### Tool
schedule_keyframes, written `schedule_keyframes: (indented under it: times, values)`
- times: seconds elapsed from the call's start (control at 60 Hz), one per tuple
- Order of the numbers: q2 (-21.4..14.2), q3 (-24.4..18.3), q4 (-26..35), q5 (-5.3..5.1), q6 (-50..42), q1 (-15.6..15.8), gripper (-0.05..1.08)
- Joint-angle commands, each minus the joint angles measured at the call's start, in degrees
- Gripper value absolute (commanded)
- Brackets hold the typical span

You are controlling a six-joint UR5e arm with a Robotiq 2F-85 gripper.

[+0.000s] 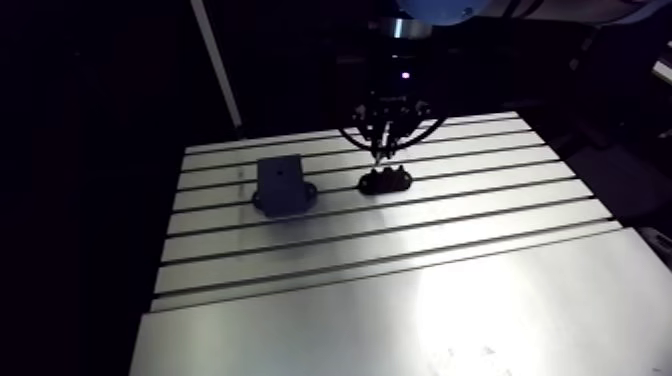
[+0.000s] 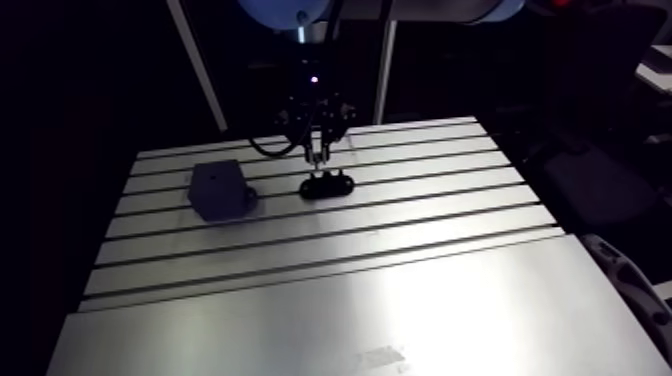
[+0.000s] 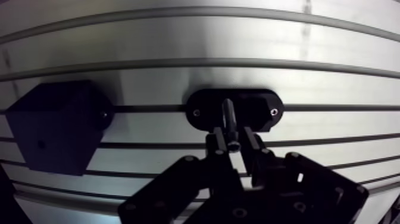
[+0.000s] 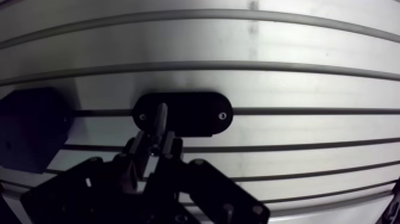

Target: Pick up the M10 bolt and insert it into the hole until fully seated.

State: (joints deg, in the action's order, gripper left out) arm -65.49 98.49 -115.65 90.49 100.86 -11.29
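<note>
My gripper (image 3: pixel 233 139) is shut on a dark M10 bolt (image 3: pixel 229 118), which points straight ahead from the fingertips. The bolt's tip hangs over the middle of a black oval plate (image 3: pixel 262 110) fixed to the slotted table with a small screw at each end. The hole for the bolt is in the top of the dark block beside the plate. In the arm view the gripper (image 1: pixel 383 150) stands just above this plate (image 1: pixel 385 181), with the bolt's tip a little short of it.
A dark angular block (image 1: pixel 281 184) on a base with screw tabs stands on the table (image 1: pixel 400 290) beside the plate, about one plate-length away. In the wrist view the same block (image 3: pixel 56 125) lies off to the side of the fingers.
</note>
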Motion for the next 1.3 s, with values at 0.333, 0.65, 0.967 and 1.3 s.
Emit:
schedule_keyframes:
  times: [0.333, 0.65, 0.967, 1.3]
  values:
    - [-5.46, -6.94, 11.28, -0.01, -0.71, 0.55, 1.07]
    - [-5.41, -13.61, 24.77, -0.15, -0.64, 4.32, 1.08]
    - [-3.78, -20.44, 32.08, -0.01, -0.98, 8.7, 1.08]
    - [-1.67, -23.52, 34.5, -0.17, -0.89, 13.14, 1.08]
